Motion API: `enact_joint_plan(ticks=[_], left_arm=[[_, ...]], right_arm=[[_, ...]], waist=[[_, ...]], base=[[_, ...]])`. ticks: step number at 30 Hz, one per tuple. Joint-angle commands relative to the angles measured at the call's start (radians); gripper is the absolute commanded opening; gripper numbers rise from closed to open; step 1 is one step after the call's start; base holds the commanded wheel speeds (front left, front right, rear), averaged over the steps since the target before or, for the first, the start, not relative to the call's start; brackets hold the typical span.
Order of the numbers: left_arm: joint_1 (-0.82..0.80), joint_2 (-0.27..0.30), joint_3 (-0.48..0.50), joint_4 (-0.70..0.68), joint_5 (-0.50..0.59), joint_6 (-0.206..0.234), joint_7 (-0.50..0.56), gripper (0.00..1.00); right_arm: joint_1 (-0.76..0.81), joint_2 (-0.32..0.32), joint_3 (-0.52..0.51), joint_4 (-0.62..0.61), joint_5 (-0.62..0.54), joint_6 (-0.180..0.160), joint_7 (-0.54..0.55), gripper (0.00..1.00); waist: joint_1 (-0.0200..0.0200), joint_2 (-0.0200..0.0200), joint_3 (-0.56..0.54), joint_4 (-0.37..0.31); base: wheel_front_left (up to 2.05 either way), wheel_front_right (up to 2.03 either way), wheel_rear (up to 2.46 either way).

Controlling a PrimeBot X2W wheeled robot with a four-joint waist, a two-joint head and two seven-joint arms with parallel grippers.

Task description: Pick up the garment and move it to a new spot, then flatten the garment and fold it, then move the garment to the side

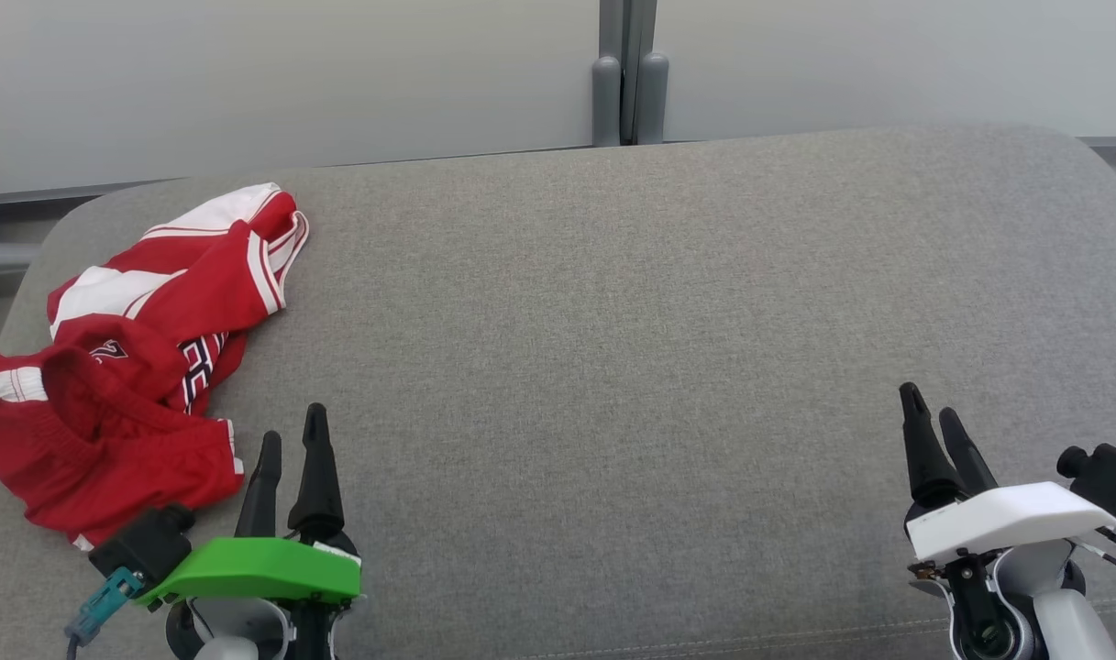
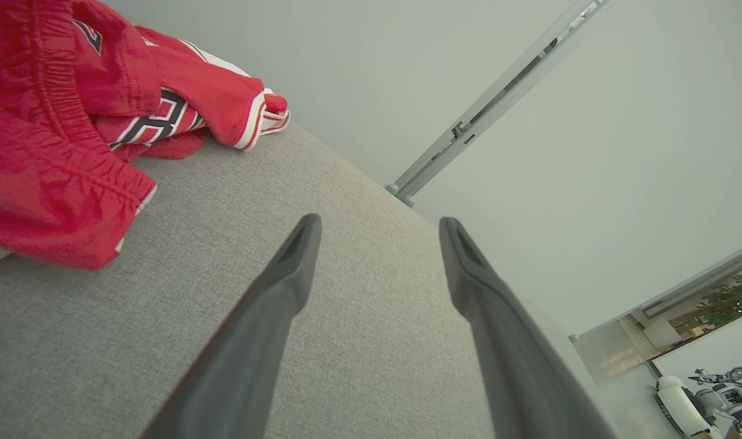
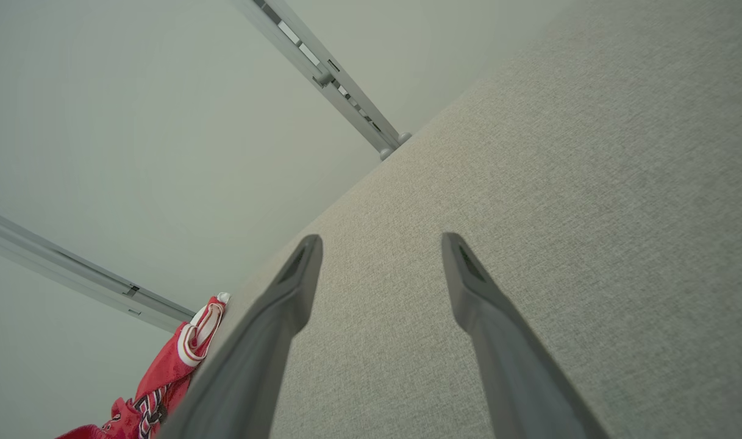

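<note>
Now both grippers are over the grey bench (image 1: 613, 321), nothing in either. The left gripper (image 1: 293, 426) sits at the near left corner, fingers spread wide, just beside the crumpled red-and-white garment (image 1: 136, 367). That garment lies bunched along the bench's left edge. The right gripper (image 1: 928, 405), equally wide, hangs at the near right corner, well apart from it.
</note>
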Motion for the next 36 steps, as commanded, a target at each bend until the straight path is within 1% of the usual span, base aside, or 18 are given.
enact_joint_plan(ticks=[1, 14, 28, 36], left_arm=[[0.001, 0.008, 0.005, -0.003, 0.049, 0.008, -0.009, 1.0], [0.031, 0.024, 0.005, 0.032, 0.239, 0.033, -0.031, 1.0], [0.057, 0.03, 0.007, 0.029, 0.371, 0.035, -0.05, 1.0], [0.075, 0.035, 0.005, 0.034, 0.45, 0.031, -0.061, 1.0]], right_arm=[[-0.004, -0.008, 0.014, -0.021, -0.045, 0.0, -0.016, 1.0], [0.007, -0.01, 0.088, -0.016, -0.244, 0.001, -0.072, 1.0], [-0.015, -0.011, 0.167, 0.015, -0.403, 0.001, -0.123, 1.0], [-0.001, -0.012, 0.189, 0.021, -0.486, 0.001, -0.15, 1.0]], waist=[[0.0, -0.0001, 0.0, 0.0], [0.0, -0.0001, -0.005, -0.003], [0.0, -0.0001, -0.012, -0.003], [0.0, -0.0001, -0.018, -0.004]], base=[[0.0, 0.0, 0.0], [0.0, 0.0, 0.0], [0.0, 0.0, 0.0], [0.0, 0.0, 0.0]])
